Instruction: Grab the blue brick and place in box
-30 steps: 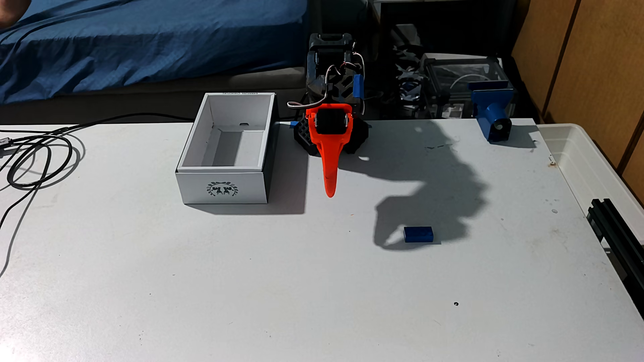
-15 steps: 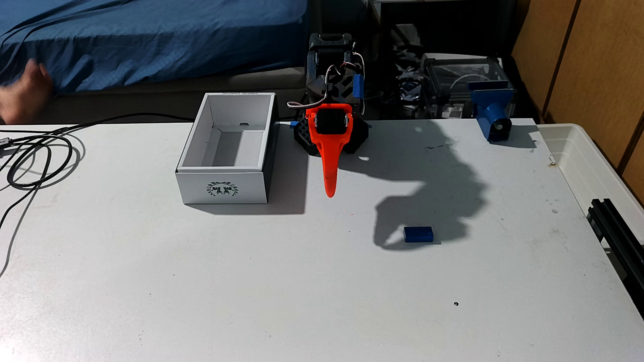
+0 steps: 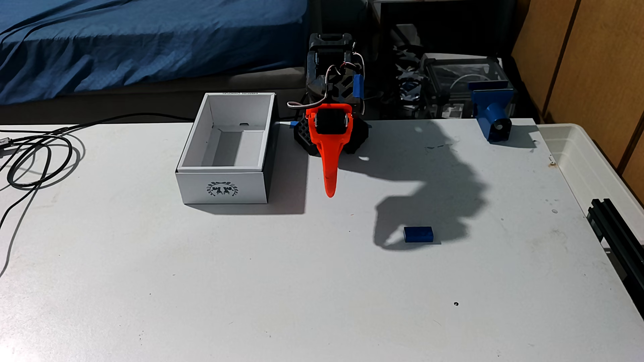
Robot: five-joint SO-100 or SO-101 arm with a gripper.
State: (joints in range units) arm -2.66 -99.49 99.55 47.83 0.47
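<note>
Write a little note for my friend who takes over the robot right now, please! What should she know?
Gripper: the orange gripper points down above the table, between box and brick, holding nothing; its jaws look closed to one point.
Things: the small dark blue plastic brick lies on the white table, right of the gripper in the fixed view. The white cardboard box with the wreath emblem stands left of it, with nothing visible inside.
Done: nothing yet.
Left: grab the brick, carry it over, drop it in the box.
</note>
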